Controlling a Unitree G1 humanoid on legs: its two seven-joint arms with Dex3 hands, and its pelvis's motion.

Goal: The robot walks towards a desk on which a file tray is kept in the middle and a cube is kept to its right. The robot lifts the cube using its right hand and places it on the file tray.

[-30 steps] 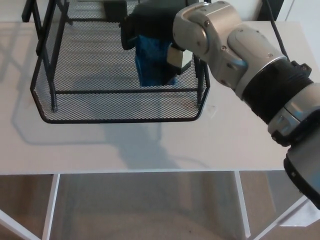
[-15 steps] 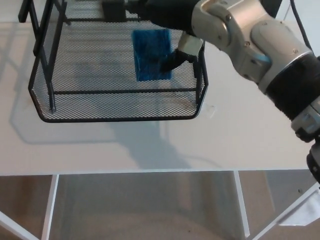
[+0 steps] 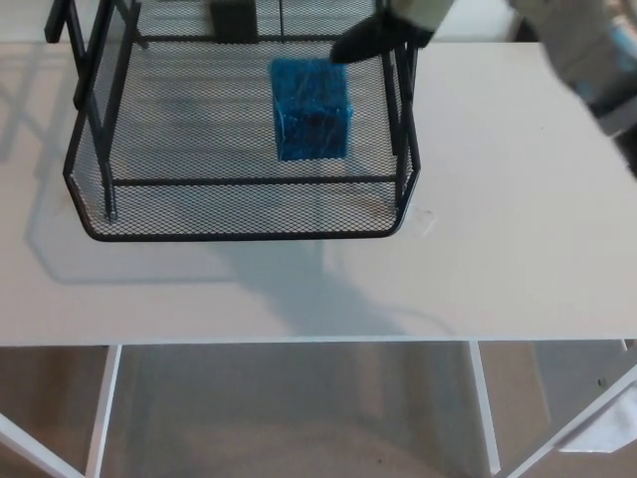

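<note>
A blue cube (image 3: 312, 109) rests on the mesh floor of the black wire file tray (image 3: 239, 224), toward its right side. My right hand (image 3: 381, 33) is at the top edge of the picture, above and to the right of the cube, apart from it and holding nothing. Only its dark fingers (image 3: 356, 43) and a bit of pale wrist show. The blurred right forearm (image 3: 587, 55) crosses the top right corner. My left hand does not show.
The tray stands on a white desk (image 3: 498, 229) whose front edge runs across the lower picture. Black upright posts (image 3: 95, 110) rise at the tray's left. A dark object (image 3: 234, 17) sits behind the tray. Floor and white desk legs (image 3: 483, 408) show below.
My right hand has let go of the cube and drawn up and back to the right, out of the tray. The cube now lies free on the mesh.
</note>
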